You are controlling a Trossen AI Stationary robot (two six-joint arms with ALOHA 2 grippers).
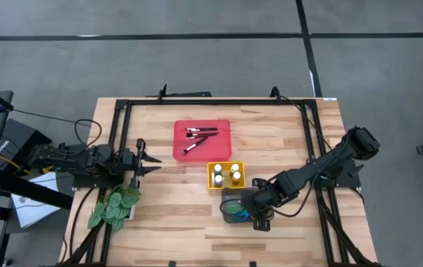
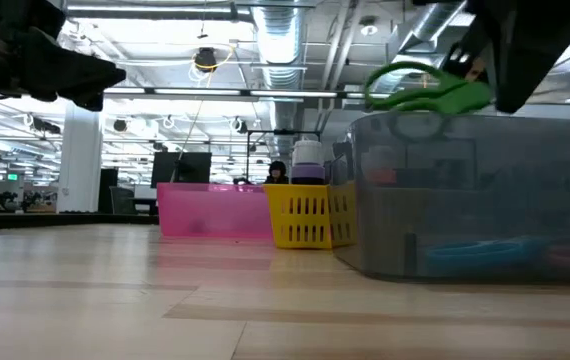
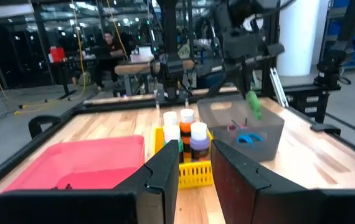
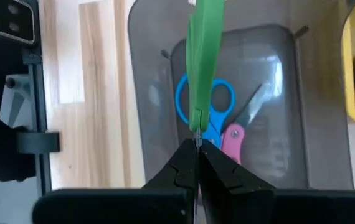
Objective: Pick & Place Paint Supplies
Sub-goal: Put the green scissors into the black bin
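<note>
My right gripper (image 1: 245, 211) hovers over the grey tray (image 1: 230, 194) near the table's front, shut on green-handled scissors (image 4: 204, 56). In the low view the green scissors (image 2: 430, 90) are above the grey tray's rim (image 2: 465, 120). Blue scissors (image 4: 205, 102) and pink scissors (image 4: 232, 140) lie flat on the tray's floor. Paint bottles (image 3: 184, 127) stand upright in the yellow tray (image 1: 225, 176). Dark paintbrushes (image 1: 200, 137) lie in the red tray (image 1: 202, 152). My left gripper (image 1: 152, 163) waits at the table's left, level and open with nothing between its fingers. My right gripper pinches the scissors' thin blade end (image 4: 197, 135) between its two fingertips. The fingers slant steeply down from above, at a wide angle to the scissors. The green handles (image 2: 430, 90) point away from the fingers, over the grey tray and clear of it.
A green leafy plant (image 1: 113, 208) sits at the table's near left, close to my left arm. A black frame (image 1: 211, 101) runs around the work area. The yellow tray stands right beside the grey tray's far side.
</note>
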